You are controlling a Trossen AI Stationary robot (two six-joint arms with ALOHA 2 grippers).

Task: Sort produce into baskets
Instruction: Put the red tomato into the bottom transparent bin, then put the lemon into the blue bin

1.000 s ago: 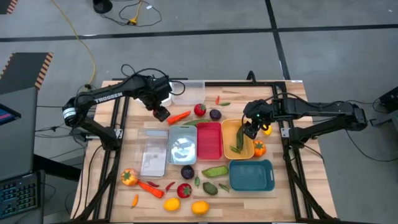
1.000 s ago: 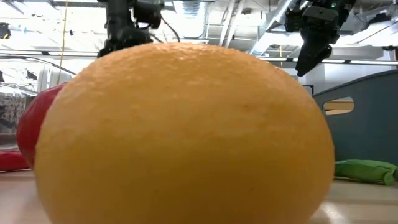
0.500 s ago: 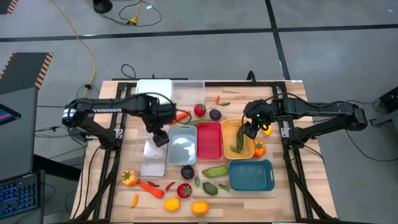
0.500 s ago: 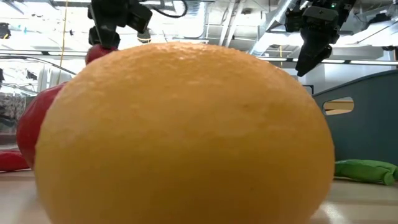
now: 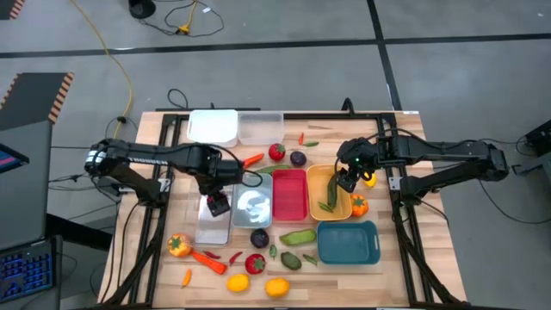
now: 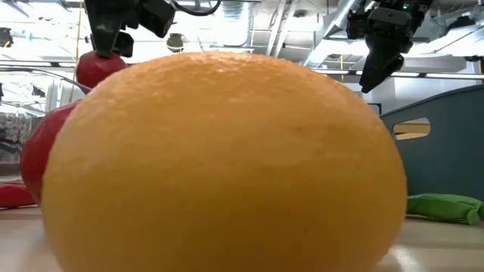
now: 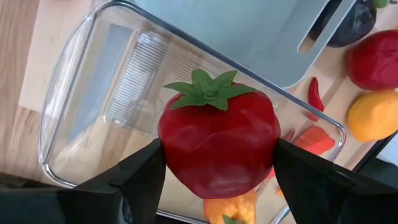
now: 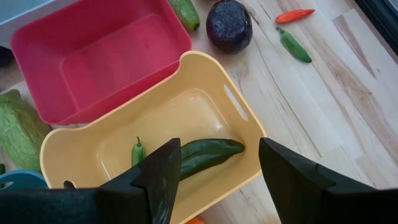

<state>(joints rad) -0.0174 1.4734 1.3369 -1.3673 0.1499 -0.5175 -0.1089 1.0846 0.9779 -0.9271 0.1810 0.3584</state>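
Observation:
My left gripper is shut on a red tomato with a green leafy top, above the clear bin left of the silver-grey bin. The tomato also shows in the low view. My right gripper is open and empty above the yellow bin, where a green pepper and a small green chili lie. The red bin and the teal bin stand beside it. My left gripper pinches the tomato by two opposite sides between its two fingers, coming from above and pointing down. The tomato is lifted clear above the clear bin, with its green top turned toward the wrist.
A white bin and a second clear bin stand at the far edge. A carrot, a red fruit and a plum lie behind the bins. More produce lies near the front edge; a large orange fruit fills the low view.
My left gripper has gone from beside the carrot toward the table's near edge, carrying the red tomato, and now stands over the clear bin.

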